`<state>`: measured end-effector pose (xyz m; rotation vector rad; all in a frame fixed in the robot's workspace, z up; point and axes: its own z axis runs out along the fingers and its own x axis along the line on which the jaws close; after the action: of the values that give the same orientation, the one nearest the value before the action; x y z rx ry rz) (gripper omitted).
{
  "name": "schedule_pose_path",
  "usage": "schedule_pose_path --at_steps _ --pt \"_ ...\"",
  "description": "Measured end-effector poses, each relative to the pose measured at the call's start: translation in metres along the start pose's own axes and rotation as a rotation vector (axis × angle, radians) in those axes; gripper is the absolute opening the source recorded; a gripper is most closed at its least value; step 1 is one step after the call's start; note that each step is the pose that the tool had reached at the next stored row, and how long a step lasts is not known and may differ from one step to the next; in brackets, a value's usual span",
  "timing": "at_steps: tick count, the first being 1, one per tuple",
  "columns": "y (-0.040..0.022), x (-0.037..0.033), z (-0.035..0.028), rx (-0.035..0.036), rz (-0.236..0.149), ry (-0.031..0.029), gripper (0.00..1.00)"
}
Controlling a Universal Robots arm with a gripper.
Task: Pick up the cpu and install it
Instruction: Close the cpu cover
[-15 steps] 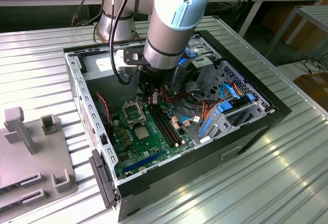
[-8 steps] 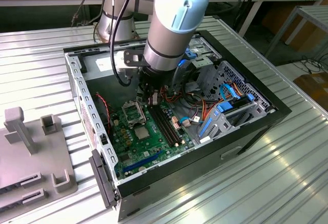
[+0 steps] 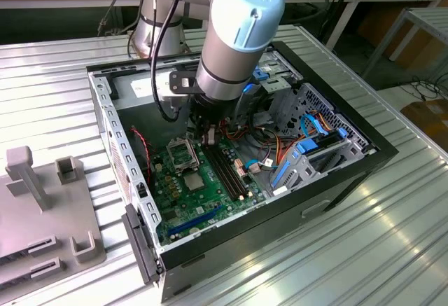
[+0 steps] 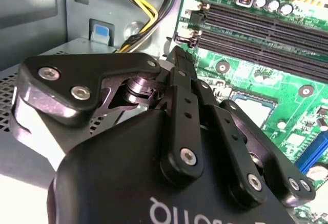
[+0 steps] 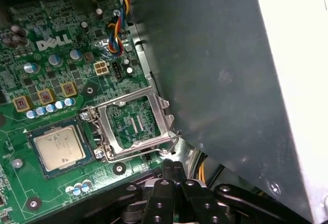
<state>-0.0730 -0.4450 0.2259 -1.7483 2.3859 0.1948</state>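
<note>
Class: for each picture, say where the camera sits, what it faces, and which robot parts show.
Exterior view: off the arm, raised, looking down into the open computer case; the arm shows.
First wrist view: on the wrist, facing the motherboard; the gripper, jaws shut, shows.
Second wrist view: on the wrist, behind the gripper's linkage, facing the motherboard.
Shared: both wrist views show the cpu.

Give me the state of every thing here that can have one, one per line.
gripper: shut, holding nothing, close to the load plate.
cpu: lying flat in its socket, metal face up, not held.
load plate: swung open, off the cpu.
memory slots: empty.
computer case: side open, inside exposed.
</note>
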Motion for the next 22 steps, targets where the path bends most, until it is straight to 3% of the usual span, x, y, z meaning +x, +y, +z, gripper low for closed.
schedule_pose_path --at_steps 1,2,4,6,11,19,22 --pt "0.0005 0.0003 0.0001 0.0049 -0.001 -0.0082 0.11" --pt "0.001 0.0005 0.0004 0.005 -0.001 -0.0155 0.11" --pt "0.0012 0.0021 0.0014 0.0023 -0.001 -0.0279 0.11" --pt "0.0006 0.0051 0.0044 0.0001 0.0 -0.036 0.11" --pt "0.0005 0.0073 0.0128 -0.001 0.0 -0.0389 0.11" --pt "0.0015 0.0037 0.0127 -0.0006 0.0 -0.0405 0.11" --pt "0.0016 0.0039 0.0147 -0.0018 0.0 -0.0444 0.11"
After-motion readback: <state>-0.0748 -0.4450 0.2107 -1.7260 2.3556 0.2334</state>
